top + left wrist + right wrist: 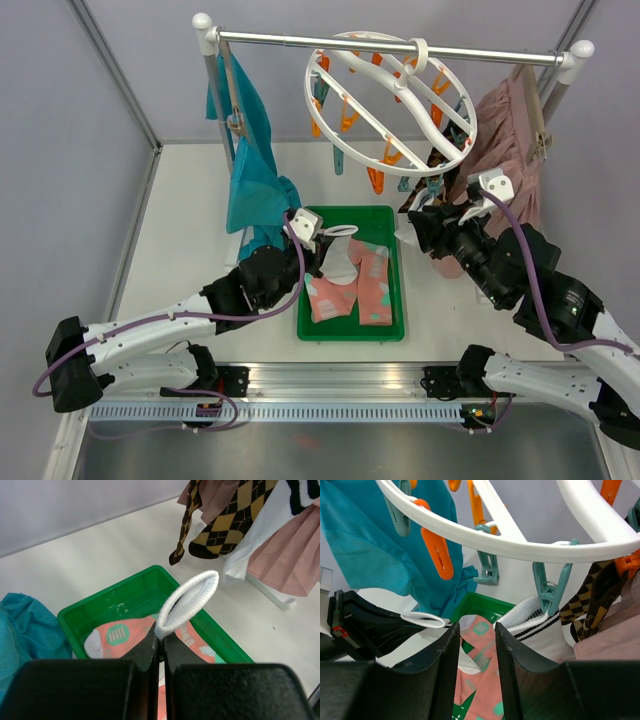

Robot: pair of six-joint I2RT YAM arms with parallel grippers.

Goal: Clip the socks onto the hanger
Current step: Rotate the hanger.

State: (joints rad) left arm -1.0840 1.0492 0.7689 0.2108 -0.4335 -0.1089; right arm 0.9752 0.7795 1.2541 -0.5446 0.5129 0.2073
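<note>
The left tool (160, 642) is closed on the looped cuff of a white ribbed sock (187, 602). It pinches the cuff between both fingers and holds it up above the green plastic tray (350, 332) at the centre of the top view. Pink socks with mint and white patches (375, 285) lie flat on the floor of the tray.

The round white plastic drying ring (495, 542) hangs tilted by its hook from the metal rail (280, 39) across the top of the top view, with orange and teal clips beneath it. The right tool (476, 632) is open, with nothing between its fingers, just below the ring's lower right rim.

In the right wrist view, a teal clip (549, 587) on the rim grips a white sock with black stripes (535, 625). Brown-black-cream argyle socks (592, 597) hang just right of it. In the top view, a teal garment (250, 170) hangs at upper left and a dusty-pink pleated skirt (505, 135) at upper right, both above the pale surface (180, 230).
</note>
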